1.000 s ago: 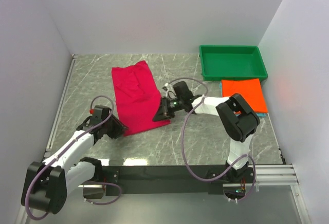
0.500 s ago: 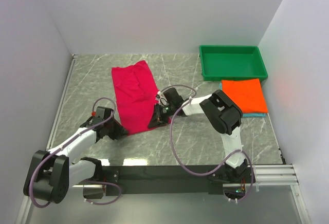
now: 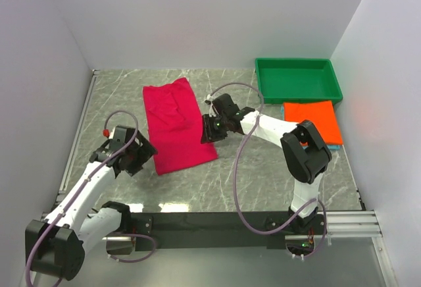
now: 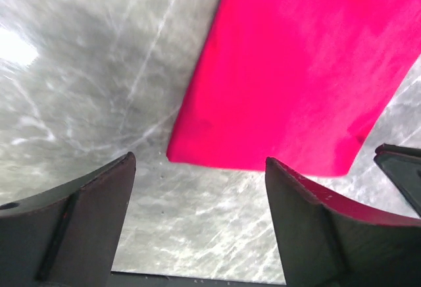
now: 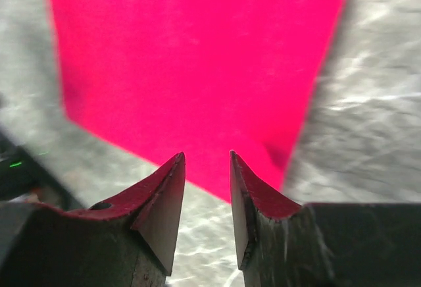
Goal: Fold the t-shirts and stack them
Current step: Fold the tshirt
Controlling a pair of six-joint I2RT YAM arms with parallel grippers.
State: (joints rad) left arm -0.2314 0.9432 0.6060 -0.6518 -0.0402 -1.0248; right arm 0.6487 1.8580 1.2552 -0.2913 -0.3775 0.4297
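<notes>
- One crimson-pink t-shirt (image 3: 172,126) lay flat on the table (image 3: 263,175), folded into a long strip. Its long axis ran far to near, with the near end skewed slightly right.
- Cloth was soft, plain and matte, with shallow wrinkles at the far end. The near edge looked rounded, like a fold.
- Left gripper (image 4: 199,163) sat just off the shirt's near left corner, jaws spread wide and empty, that corner straight ahead of the tips.
- Right gripper (image 5: 206,156) hovered by the shirt's right long edge, toward the near end. Its fingers were parted narrowly, pinching nothing.
- Both arms were about equally near. Likely next: lift the near end along the long axis.
- Orange t-shirt (image 3: 313,121) sat well right of the pink one, a folded square over a sliver of teal t-shirt (image 3: 334,145).
- Green tray (image 3: 300,99), hard plastic, stood far right of the pink shirt.
</notes>
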